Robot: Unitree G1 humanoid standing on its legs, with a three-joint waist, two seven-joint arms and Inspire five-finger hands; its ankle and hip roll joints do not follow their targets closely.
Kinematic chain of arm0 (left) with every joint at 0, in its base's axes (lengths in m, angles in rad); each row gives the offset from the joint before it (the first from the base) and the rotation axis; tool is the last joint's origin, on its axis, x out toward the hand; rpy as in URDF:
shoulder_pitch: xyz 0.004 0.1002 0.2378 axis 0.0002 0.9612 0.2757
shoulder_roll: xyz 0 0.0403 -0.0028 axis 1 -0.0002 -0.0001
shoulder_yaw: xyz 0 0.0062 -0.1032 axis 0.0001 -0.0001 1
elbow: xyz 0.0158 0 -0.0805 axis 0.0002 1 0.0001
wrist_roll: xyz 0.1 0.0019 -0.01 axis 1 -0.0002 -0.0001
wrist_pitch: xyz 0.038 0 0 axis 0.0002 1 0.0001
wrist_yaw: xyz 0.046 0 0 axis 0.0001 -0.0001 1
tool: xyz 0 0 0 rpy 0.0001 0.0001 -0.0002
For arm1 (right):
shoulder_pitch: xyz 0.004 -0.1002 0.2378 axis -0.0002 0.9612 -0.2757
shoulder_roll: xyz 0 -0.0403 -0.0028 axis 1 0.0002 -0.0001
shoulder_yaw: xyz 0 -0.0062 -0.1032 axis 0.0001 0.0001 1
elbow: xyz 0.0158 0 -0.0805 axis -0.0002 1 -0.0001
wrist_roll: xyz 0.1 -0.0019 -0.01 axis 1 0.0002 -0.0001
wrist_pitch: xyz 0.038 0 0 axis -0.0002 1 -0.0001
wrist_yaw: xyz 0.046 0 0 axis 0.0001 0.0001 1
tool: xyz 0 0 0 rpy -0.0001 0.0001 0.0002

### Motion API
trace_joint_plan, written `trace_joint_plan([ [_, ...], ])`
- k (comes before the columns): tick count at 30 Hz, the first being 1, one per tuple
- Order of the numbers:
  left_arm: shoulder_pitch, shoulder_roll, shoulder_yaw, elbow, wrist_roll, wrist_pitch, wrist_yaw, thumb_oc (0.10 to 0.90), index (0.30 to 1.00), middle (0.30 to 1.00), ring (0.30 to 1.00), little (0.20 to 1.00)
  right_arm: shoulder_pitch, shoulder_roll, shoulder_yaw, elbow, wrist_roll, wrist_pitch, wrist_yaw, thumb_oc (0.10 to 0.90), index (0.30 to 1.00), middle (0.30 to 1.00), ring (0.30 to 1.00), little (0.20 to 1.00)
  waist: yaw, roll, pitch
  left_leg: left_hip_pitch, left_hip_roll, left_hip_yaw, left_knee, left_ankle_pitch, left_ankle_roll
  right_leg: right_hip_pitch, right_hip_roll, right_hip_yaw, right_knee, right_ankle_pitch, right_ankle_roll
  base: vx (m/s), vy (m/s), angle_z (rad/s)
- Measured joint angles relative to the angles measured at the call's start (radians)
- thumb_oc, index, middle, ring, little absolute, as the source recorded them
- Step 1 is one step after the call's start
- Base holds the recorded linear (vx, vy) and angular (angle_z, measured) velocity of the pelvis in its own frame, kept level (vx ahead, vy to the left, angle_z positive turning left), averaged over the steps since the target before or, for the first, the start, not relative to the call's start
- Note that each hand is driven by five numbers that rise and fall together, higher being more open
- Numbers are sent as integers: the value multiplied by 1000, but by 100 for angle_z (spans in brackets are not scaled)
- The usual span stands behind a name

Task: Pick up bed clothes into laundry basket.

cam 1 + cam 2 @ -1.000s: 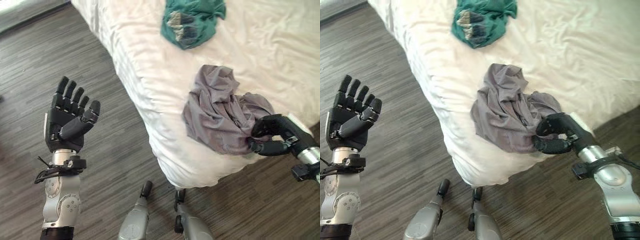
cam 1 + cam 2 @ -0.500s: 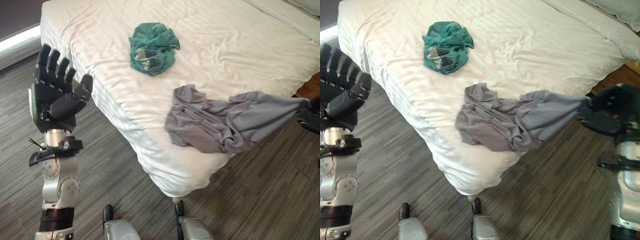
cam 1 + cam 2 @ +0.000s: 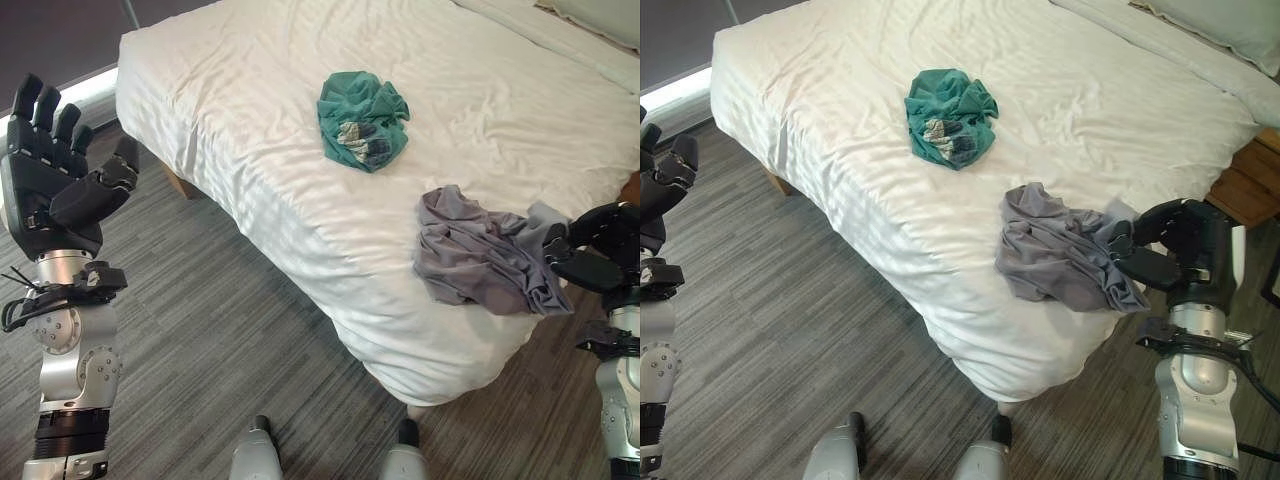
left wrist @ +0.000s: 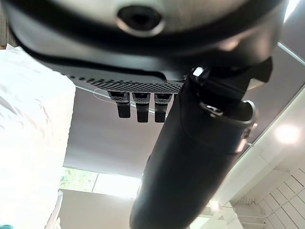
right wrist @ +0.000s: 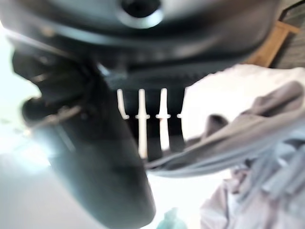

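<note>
White bed (image 3: 250,130), right robot hand (image 3: 1175,250) pinching grey garment (image 3: 480,262); left robot hand (image 3: 50,185) raised, spread

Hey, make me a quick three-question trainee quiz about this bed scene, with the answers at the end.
1. True or false: the right robot hand is gripping the grey garment.
2. Multiple choice: the green garment lies A) on the floor, B) on the white bed away from both hands, C) in the left robot hand.
3. Fill in: the left robot hand is raised over the floor with its fingers ____.

Key: 1 true; 2 B; 3 open.
</note>
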Motion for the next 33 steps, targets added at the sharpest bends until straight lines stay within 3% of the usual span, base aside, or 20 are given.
trace_joint_plan([
  [1,1,-126,-9,-9,15,36,1,800,900,900,900,900,97,223,-246,-134,-5,-51,1,400,300,300,300,300,-28,52,47,55,-43,23,-93,15,24,-44,-38,-19,169,50,18,5,156,118],
  [2,74,-131,26,-26,13,28,13,800,900,900,900,900,63,229,-237,-79,13,-55,-35,400,300,300,300,300,-59,27,55,132,-61,34,-196,73,20,-107,-41,59,271,19,45,-25,262,58],
  [3,117,-128,48,-18,7,36,23,800,900,900,900,900,35,185,-198,7,15,-32,-43,400,300,300,300,300,-78,33,53,171,-41,60,-235,92,11,-150,26,73,310,-106,86,-36,157,-72],
  [4,133,-111,74,2,8,57,36,800,900,900,900,900,38,87,-105,103,14,18,-47,400,300,300,300,300,-70,7,42,210,-13,92,-258,98,-7,-196,155,20,311,-215,30,-64,196,-73],
  [5,143,-97,81,0,9,58,38,800,900,900,900,900,57,68,-79,100,12,23,-43,400,300,300,300,300,-77,-23,25,227,-36,116,-275,93,-7,-221,185,-24,296,-208,-1,-61,21,-90],
  [6,172,-111,76,-21,7,61,45,800,900,900,900,900,63,23,-65,97,9,16,-32,400,300,300,300,300,-93,-46,-8,238,-59,137,-267,85,-15,-215,191,-80,230,-221,-20,-60,23,-77],
  [7,186,-113,77,-40,9,60,45,800,900,900,900,900,38,4,-56,93,9,12,-29,400,300,300,300,300,-92,-35,-18,229,-61,126,-284,63,-13,-194,209,-93,155,-203,-14,-31,-13,-162],
  [8,178,-109,90,-74,11,57,39,800,900,900,900,900,-3,-27,-29,86,5,0,-25,400,300,300,300,300,-63,-49,-30,232,-86,119,-344,64,-3,-121,246,-108,-99,-169,32,-10,2,-162],
  [9,156,-102,91,-74,12,57,36,800,900,900,900,900,-22,-27,-26,85,3,-6,-24,400,300,300,300,300,-57,-56,-28,232,-89,136,-353,89,2,-91,260,-111,-143,-220,-20,-19,-4,-146],
  [11,136,-135,72,-70,10,64,28,800,900,900,900,900,-15,-24,-11,77,4,-1,-20,400,300,300,300,300,-104,-50,-26,264,-87,151,-356,96,-5,-35,283,-114,-206,-186,-74,-36,-36,-43],
  [14,155,-144,67,-78,9,66,10,800,900,900,900,900,5,-25,1,81,4,0,-14,400,300,300,300,300,-114,-38,-41,317,-67,193,-388,85,-15,25,315,-93,-307,-169,-70,-1,-70,-56],
  [16,154,-148,73,-106,9,66,-2,800,900,900,900,900,17,-26,3,86,6,7,-12,400,300,300,300,300,-127,-25,-44,355,-62,214,-420,103,-42,49,346,-72,-342,-133,-96,-1,-138,-48],
  [18,151,-148,78,-115,9,66,-4,800,900,900,900,900,6,-30,33,91,12,12,-10,400,300,300,300,300,-99,-25,-44,363,-45,157,-381,97,-43,54,372,-26,-342,-141,-115,-82,-47,-67],
  [19,143,-148,78,-115,9,66,-3,800,900,900,900,900,-17,-38,72,100,16,14,-7,400,300,300,300,300,-68,-50,-32,316,-35,78,-251,70,-38,64,361,17,-343,-132,-138,-80,-29,-94],
  [20,147,-154,74,-114,9,66,-4,800,900,900,900,900,-25,-60,94,95,19,13,-1,400,300,300,300,300,-50,-47,-30,287,-36,8,-188,50,-50,70,363,33,-346,-135,-144,-52,-33,-78],
  [22,145,-167,62,-116,9,66,-6,800,900,900,900,900,-64,-104,130,111,31,14,4,400,300,300,300,300,-41,-26,-22,258,-59,-182,-192,35,-83,84,373,50,-349,-142,-147,27,0,-30],
  [24,133,-175,57,-119,9,66,-9,800,900,900,900,900,-99,-106,129,136,43,14,9,400,300,300,300,300,-48,-10,-18,232,-43,-243,-251,61,-105,99,383,38,-358,-152,-134,90,32,4],
  [25,134,-174,58,-133,9,66,-8,800,900,900,900,900,-106,-107,128,140,56,14,10,400,300,300,300,300,-50,5,-12,217,-21,-252,-319,76,-86,113,397,31,-358,-158,-127,55,104,5],
  [28,130,-172,56,-143,6,66,-4,800,900,900,900,900,-73,-112,121,130,57,13,15,400,300,300,300,300,-54,11,-5,219,-22,-226,-379,114,-58,113,381,13,-349,-177,-98,51,103,16],
  [33,145,-184,25,-143,4,63,-9,800,900,900,900,900,-65,-106,125,144,57,14,20,400,300,300,300,300,-44,-5,3,280,-51,-185,-472,198,-65,107,354,32,-347,-174,-71,58,143,-7],
])
